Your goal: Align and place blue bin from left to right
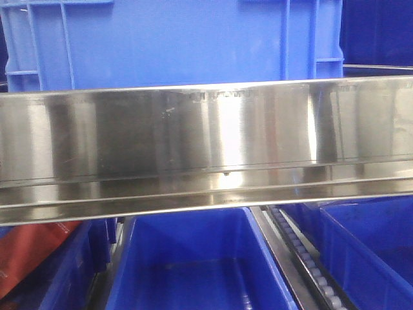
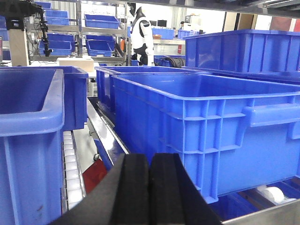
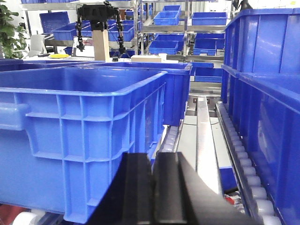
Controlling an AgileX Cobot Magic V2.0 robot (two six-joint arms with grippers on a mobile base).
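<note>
Front view: a stainless steel rail [image 1: 206, 148] fills the middle of the frame. A ribbed blue bin wall rises behind it, open bins sit below, and a roller track [image 1: 303, 258] runs at lower right. Neither gripper shows here, so any contact made would go unseen from this camera.

Left wrist view: the left gripper [image 2: 150, 192] has its black pads pressed together, holding nothing. The blue bin [image 2: 206, 136] sits just ahead and to the right, on rollers. Pushed off-centre, it could skew and jam against the near-left bin [image 2: 30, 140].

Right wrist view: the right gripper [image 3: 152, 192] is likewise closed and empty, with the same bin at its left. Uneven pushes from the two arms could twist it.
</note>
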